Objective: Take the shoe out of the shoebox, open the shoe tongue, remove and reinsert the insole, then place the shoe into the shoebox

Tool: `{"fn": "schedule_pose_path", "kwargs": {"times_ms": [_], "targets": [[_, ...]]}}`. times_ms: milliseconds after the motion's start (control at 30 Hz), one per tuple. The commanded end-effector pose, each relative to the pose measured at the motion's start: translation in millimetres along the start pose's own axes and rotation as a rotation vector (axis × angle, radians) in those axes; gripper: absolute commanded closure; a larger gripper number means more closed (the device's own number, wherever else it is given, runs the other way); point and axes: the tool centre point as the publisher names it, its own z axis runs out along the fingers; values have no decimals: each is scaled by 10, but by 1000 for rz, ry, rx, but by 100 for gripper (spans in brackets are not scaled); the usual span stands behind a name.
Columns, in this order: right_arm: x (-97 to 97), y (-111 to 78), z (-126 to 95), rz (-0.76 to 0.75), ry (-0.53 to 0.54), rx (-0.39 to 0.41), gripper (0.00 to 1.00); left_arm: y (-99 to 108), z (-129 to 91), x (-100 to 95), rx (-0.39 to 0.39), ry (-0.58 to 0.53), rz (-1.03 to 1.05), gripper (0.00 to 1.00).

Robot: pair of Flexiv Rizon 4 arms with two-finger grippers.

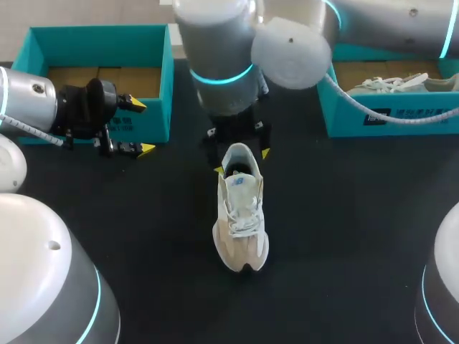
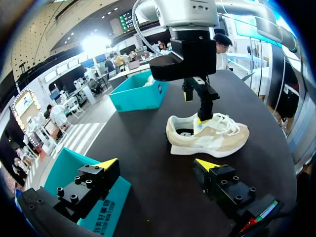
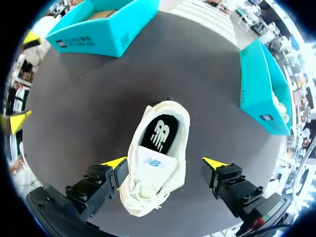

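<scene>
You have bright, even light from above; the shoe [image 1: 241, 215] casts only a soft shadow on the dark table [image 1: 344, 229].

Left arm [image 1: 25, 104] entering from 9 o'clock, left gripper [image 1: 141, 127] pointing toward 3 o'clock, fingers wide apart, right arm [image 1: 219, 72] entering from 1 o'clock, right gripper [image 1: 242, 160] pointing downward at centre, fingers spread wide.

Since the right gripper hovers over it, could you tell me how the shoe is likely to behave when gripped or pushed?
The shoe has a fabric upper and laces that look soft, so it would probably give under a squeeze. Resting flat on its sole on the table, it seems likelier to slide than tip.
</scene>
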Motion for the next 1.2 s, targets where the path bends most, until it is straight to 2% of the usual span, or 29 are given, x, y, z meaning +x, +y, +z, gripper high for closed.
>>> {"fn": "schedule_pose_path", "kwargs": {"times_ms": [33,100,167,233,333,467,533,667,833,1067,1200], "targets": [[65,-40,-23,-9,-46,-24,0,-8,0,9,-6,0,-1,0],[65,-40,-23,-9,-46,-24,0,-8,0,9,-6,0,-1,0],[78,7,-38,-221,-41,-130,0,-8,0,9,-6,0,-1,0],[-18,24,-81,-347,-109,-171,0,-8,0,9,-6,0,-1,0],[-132,90,-154,-623,-145,-242,0,-8,0,9,-6,0,-1,0],[-195,190,-197,-913,-163,-283,0,-8,0,9,-6,0,-1,0],[-212,267,-169,-1065,-182,-285,0,-8,0,9,-6,0,-1,0],[-221,387,-47,-1263,-228,-260,0,-8,0,9,-6,0,-1,0],[-186,506,149,-1355,-287,-264,0,-8,0,9,-6,0,-1,0],[-217,597,306,-1387,-270,-283,0,-8,0,9,-6,0,-1,0],[-251,646,399,-1393,-225,-293,0,-8,0,9,-6,0,-1,0]]}}
